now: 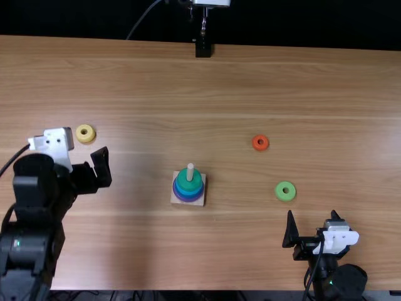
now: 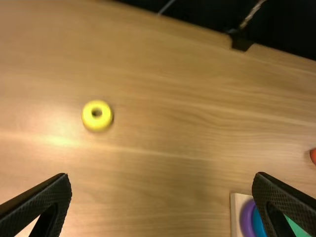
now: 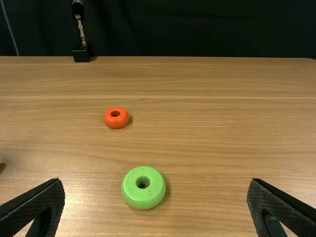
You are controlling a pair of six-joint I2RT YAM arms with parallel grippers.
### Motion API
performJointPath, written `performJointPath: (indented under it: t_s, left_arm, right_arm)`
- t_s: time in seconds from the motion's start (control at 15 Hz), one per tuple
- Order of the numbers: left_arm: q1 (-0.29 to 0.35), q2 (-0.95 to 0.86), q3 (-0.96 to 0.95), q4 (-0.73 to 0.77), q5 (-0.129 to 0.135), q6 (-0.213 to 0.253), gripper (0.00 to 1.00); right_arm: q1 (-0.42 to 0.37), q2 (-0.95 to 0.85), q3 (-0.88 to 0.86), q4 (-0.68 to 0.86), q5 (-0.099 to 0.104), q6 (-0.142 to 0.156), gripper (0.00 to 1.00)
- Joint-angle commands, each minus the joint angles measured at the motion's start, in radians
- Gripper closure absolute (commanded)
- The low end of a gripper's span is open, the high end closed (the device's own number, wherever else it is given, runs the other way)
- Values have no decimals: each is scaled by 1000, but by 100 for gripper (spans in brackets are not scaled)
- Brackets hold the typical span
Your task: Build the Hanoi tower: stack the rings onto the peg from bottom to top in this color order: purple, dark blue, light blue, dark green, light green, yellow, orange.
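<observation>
My left gripper is open above the table's left side, just in front of the yellow ring. Mid-table stands the square peg base, its peg rising through purple, blue and dark green rings. My right gripper is open near the front right, with the light green ring beyond it and the orange ring farther back. In the left wrist view, nothing is between the fingers of the left gripper; likewise the right gripper in the right wrist view.
A black stand is at the far edge of the wooden table, before a dark curtain. A cable runs beside the left arm.
</observation>
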Motion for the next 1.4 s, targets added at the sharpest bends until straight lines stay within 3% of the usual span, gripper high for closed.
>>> performJointPath:
  t_s: [0.0, 0.07, 0.13, 0.4, 0.6, 0.67, 0.73, 0.8, 0.87, 1.33]
  left_arm:
    - [2, -91, -72, 19, 16, 174, 0]
    - [-1, -166, -144, 37, 11, 213, 0]
    - [-4, -234, -220, 57, 5, 218, 0]
    - [-10, -565, -552, 214, 0, 215, 0]
    - [-10, -774, -680, 262, -4, 213, 0]
    - [-11, -812, -703, 254, -17, 213, 0]
    - [-16, -835, -729, 249, -57, 213, 0]
    - [-16, -861, -744, 240, -122, 211, 0]
    - [-16, -881, -749, 223, -160, 209, 0]
    - [-42, -986, -862, 203, -164, 209, 0]
  right_arm:
    - [-15, -25, -68, -42, -4, -2, 0]
    - [-15, -25, -68, -42, -4, -1, 0]
    - [-15, -25, -70, -42, -4, -2, 0]
    - [-15, -25, -70, -42, -6, -1, 0]
    - [-15, -25, -68, -42, -4, -2, 0]
    - [-15, -25, -70, -42, -4, -2, 0]
    - [-15, -25, -68, -42, -4, -2, 0]
    - [-15, -25, -68, -42, -4, -1, 0]
    - [-15, -25, -70, -42, -4, -2, 0]
    - [-15, -25, -68, -42, -4, -2, 0]
